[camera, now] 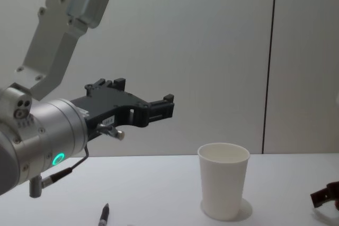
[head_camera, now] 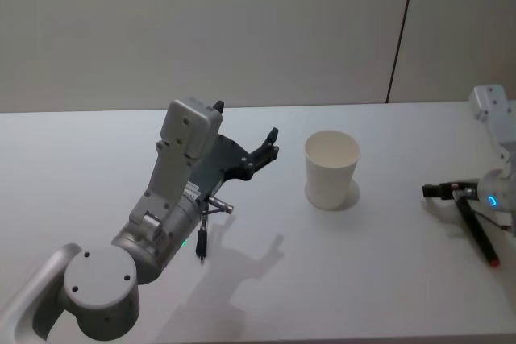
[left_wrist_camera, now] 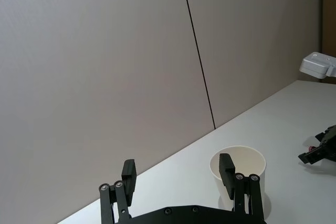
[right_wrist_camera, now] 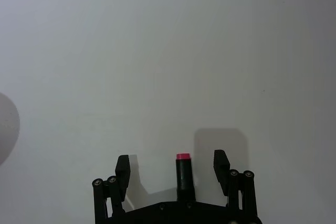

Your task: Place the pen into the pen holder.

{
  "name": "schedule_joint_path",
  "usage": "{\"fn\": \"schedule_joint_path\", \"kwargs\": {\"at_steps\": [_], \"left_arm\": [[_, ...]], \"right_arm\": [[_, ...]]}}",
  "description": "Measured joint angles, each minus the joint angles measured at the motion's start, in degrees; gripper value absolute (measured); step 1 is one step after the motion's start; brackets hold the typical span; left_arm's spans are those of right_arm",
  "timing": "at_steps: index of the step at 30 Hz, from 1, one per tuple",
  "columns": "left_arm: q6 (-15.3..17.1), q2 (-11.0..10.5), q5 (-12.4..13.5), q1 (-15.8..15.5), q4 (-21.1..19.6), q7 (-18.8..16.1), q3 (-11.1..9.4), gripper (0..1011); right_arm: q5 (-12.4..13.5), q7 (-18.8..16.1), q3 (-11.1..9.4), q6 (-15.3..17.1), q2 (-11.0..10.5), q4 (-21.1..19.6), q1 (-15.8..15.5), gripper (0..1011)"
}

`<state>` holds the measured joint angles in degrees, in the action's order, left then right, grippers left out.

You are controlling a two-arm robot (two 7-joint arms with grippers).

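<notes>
Right gripper (right_wrist_camera: 172,159): spread, we are straddling the pen (right_wrist_camera: 183,179) right of the pen holder (head_camera: 330,168) — to pinch it.
Left gripper (left_wrist_camera: 177,169): idling left, raised — spread.

The pen holder (head_camera: 330,168) is a plain white paper cup, wider at its rolled rim, standing upright on the white table with its mouth open and nothing inside. The pen (head_camera: 478,236), black with a red end, lies flat on the table well off to the cup's right, between the spread fingers of the right gripper (right_wrist_camera: 171,157), touching neither.
</notes>
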<state>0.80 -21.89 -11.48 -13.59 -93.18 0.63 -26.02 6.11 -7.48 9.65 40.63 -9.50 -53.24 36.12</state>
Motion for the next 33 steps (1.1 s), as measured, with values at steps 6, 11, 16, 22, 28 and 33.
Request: {"fn": "schedule_joint_path", "kwargs": {"at_steps": [6,11,16,22,28,33], "left_arm": [[0.0,0.0,0.0,0.0,0.0,0.0,0.0,1004],[0.0,0.0,0.0,0.0,0.0,0.0,0.0,1004],[0.0,0.0,0.0,0.0,0.0,0.0,0.0,1004],[0.0,0.0,0.0,0.0,0.0,0.0,0.0,1004],[0.0,0.0,0.0,0.0,0.0,0.0,0.0,1004],[0.0,0.0,0.0,0.0,0.0,0.0,0.0,1004]], "right_arm": [[-0.1,-0.2,-0.1,-0.2,0.0,0.4,0.1,997],[-0.3,-0.4,-0.2,-0.4,0.0,0.6,0.1,871],[-0.4,-0.7,-0.3,-0.7,-0.1,0.8,0.0,733],[-0.5,-0.9,-0.5,-0.9,-0.1,1.0,0.0,552],[-0.8,-1.1,-0.6,-1.1,-0.2,1.4,0.0,363],[-1.1,-1.2,-0.8,-1.3,-0.3,2.0,0.0,225]]}}
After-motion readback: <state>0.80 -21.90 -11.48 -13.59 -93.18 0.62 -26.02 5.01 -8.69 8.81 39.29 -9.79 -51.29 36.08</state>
